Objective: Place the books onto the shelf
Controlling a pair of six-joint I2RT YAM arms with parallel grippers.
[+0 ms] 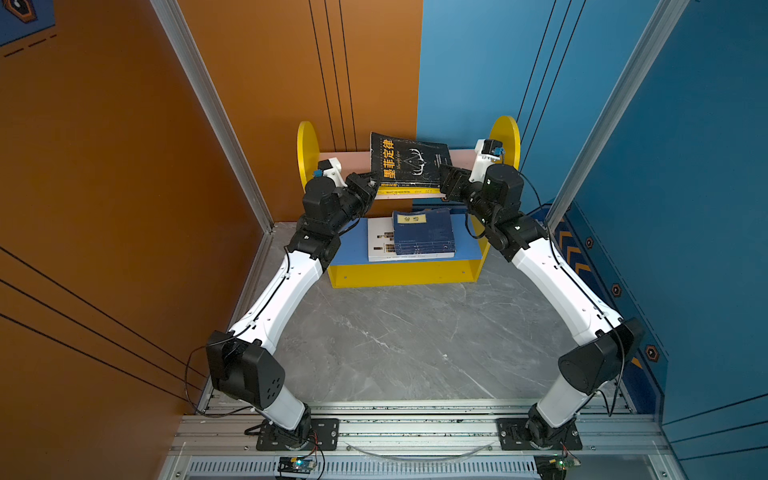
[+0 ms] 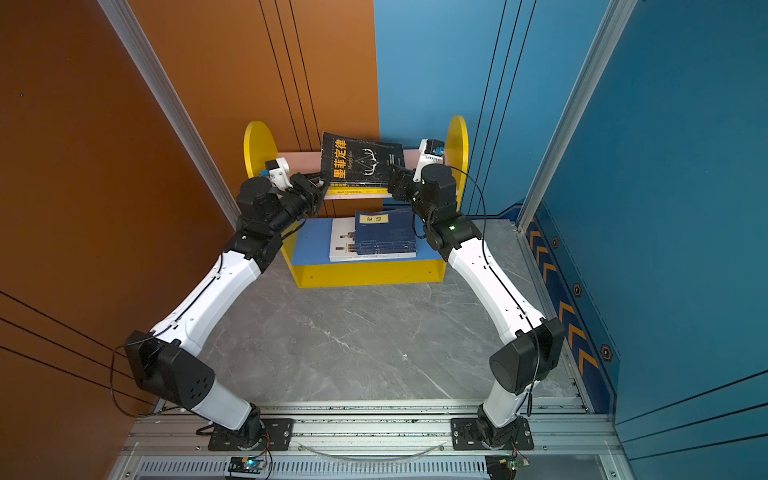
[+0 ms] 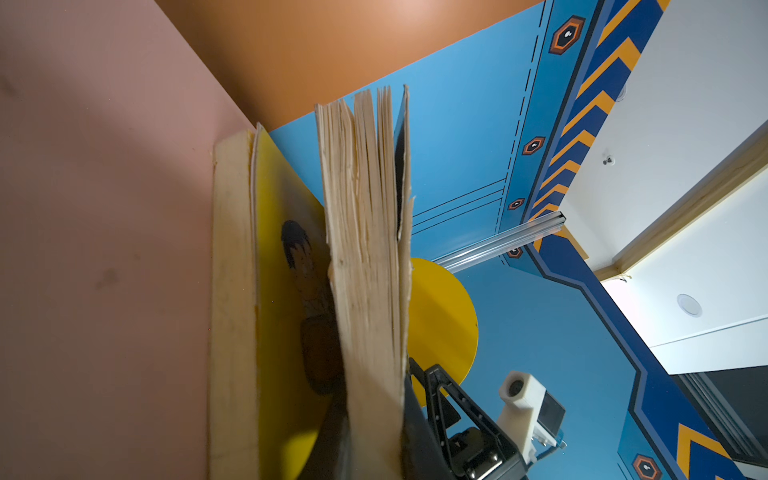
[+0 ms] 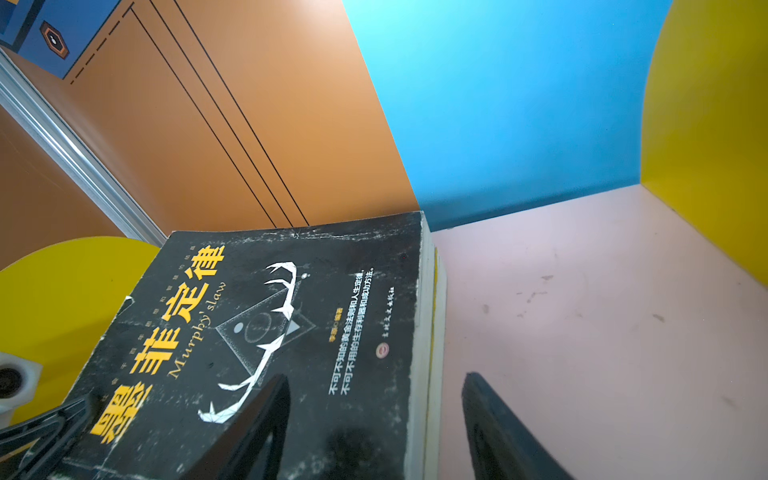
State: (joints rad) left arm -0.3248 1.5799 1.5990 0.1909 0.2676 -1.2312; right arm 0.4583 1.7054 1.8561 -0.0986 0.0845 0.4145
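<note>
Left gripper (image 1: 371, 179): My left jaws were clamped shut on the near-left corner of the black book (image 1: 409, 160). Risk: this was a corner pinch on a limp paperback, so the cover could have torn or slipped free.
Black book: It hung tilted rather than flat above the pink upper board (image 4: 582, 311) of the shelf (image 1: 403, 272). Its pages were fanned apart in the left wrist view. Risk: the loose page block could have sagged and landed askew.
Yellow book (image 3: 282, 249): It lay flat on the pink upper board, directly under the black book. Risk: a dragging lower edge could have pushed it towards the front lip.
Lower stack: The white book (image 1: 378, 243) and the navy books (image 1: 424, 232) lay piled on the blue lower board (image 1: 351, 245). I judged no hazard there.
Right gripper (image 1: 445, 176): My right jaws stood apart and gripped nothing. One finger was over the black cover, the other over bare pink board. I could not tell whether either touched the cover. Risk: if the left jaws let go before this side steadied the book, it could have slid off forwards.
</note>
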